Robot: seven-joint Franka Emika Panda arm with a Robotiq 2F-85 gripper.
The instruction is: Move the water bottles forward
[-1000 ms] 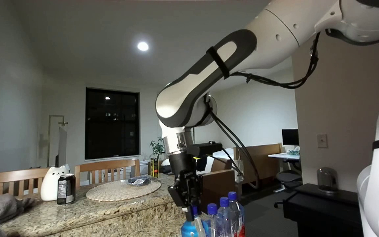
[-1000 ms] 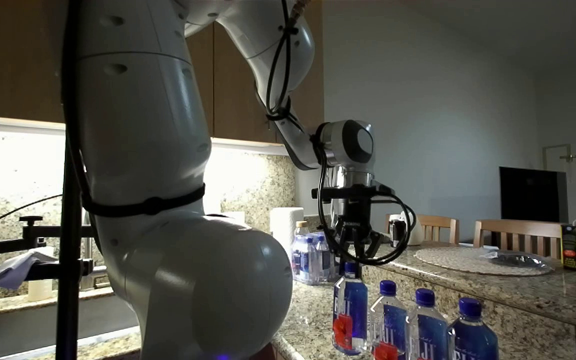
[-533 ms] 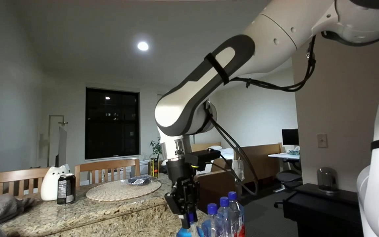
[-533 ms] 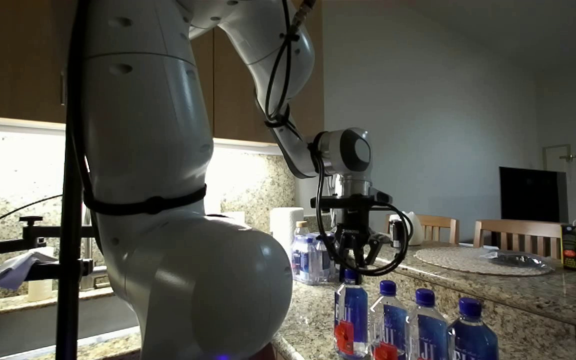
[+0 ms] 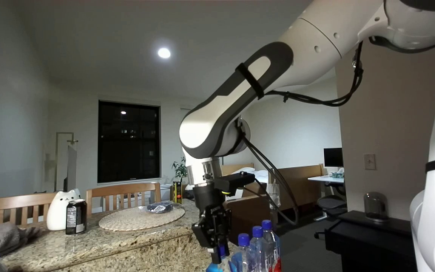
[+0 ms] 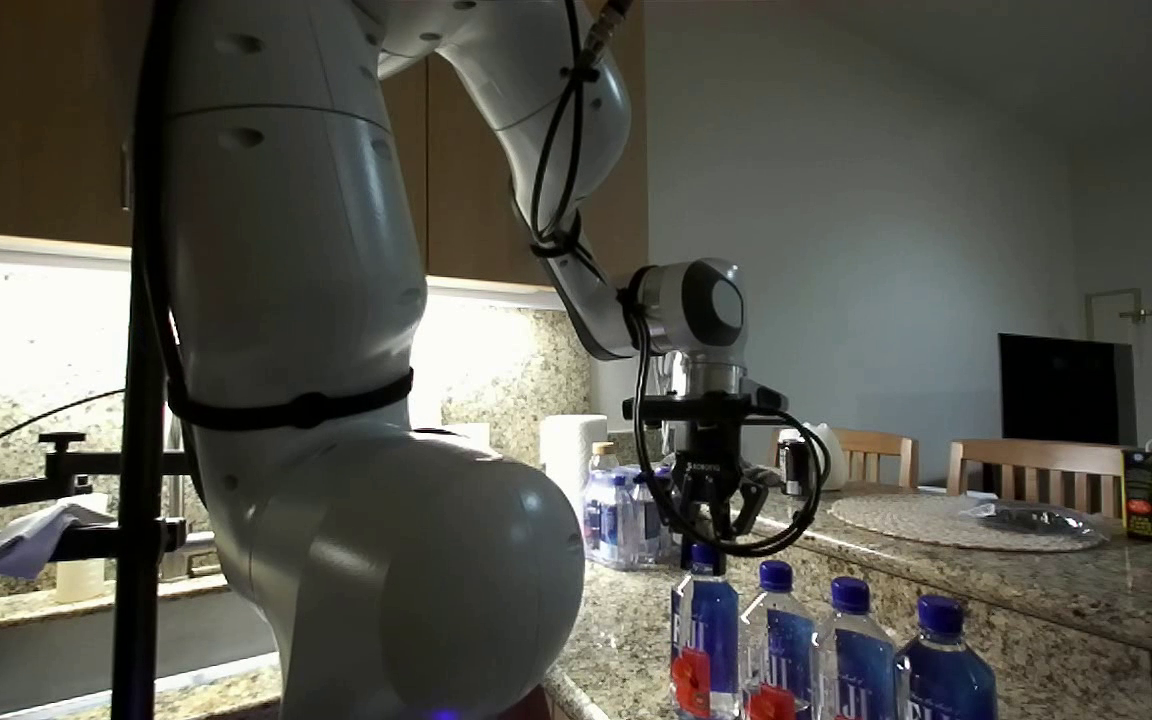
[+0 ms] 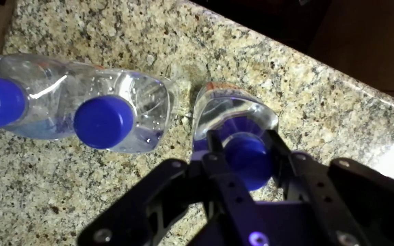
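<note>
My gripper (image 7: 243,138) is shut around the blue cap of a clear water bottle (image 7: 233,106) in the wrist view. That bottle stands nearly upright below the fingers and shows a blue label with a red flower in an exterior view (image 6: 706,630). Whether its base touches the counter I cannot tell. Three more water bottles, a near one (image 6: 776,640), a middle one (image 6: 851,660) and an end one (image 6: 946,680), stand in a row beside it. In the wrist view a gap separates the held bottle from the closest neighbour (image 7: 142,112).
The granite counter (image 7: 320,102) has an edge at the upper right of the wrist view. A raised bar counter (image 5: 138,241) carries a woven mat (image 5: 127,223), a black can (image 5: 76,217) and a white cat figure (image 5: 57,211). More bottles (image 6: 616,520) stand behind the arm.
My gripper and the held bottle have moved down over the past second. In the last half second they shifted slightly sideways. The other bottles have not moved.
</note>
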